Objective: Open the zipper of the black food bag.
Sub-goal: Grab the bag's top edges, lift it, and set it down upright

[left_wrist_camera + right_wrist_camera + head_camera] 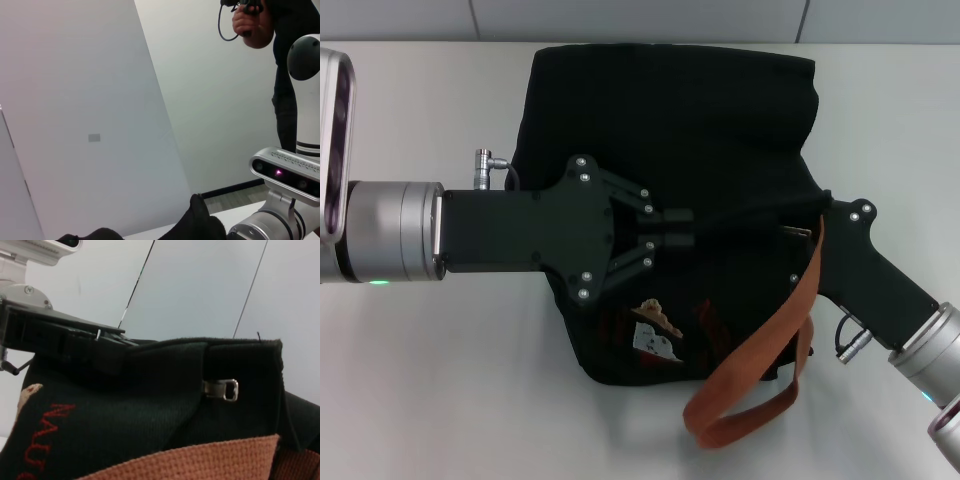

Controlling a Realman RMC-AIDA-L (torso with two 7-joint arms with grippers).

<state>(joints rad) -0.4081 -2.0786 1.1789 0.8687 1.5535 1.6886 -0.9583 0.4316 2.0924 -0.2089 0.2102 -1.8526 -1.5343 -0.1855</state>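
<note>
Robotics lab or test room: bare white table (440, 380), plain pale wall panels (80, 125), and a person's hand (252, 27) holding a cabled controller beside the robot's white body (305, 100).

light: bright, even, overhead | shadows: soft, under the left gripper (692, 228) on the table (440, 380) | glare: none | blur: orange strap (200, 462) nearest right wrist lens soft
</note>
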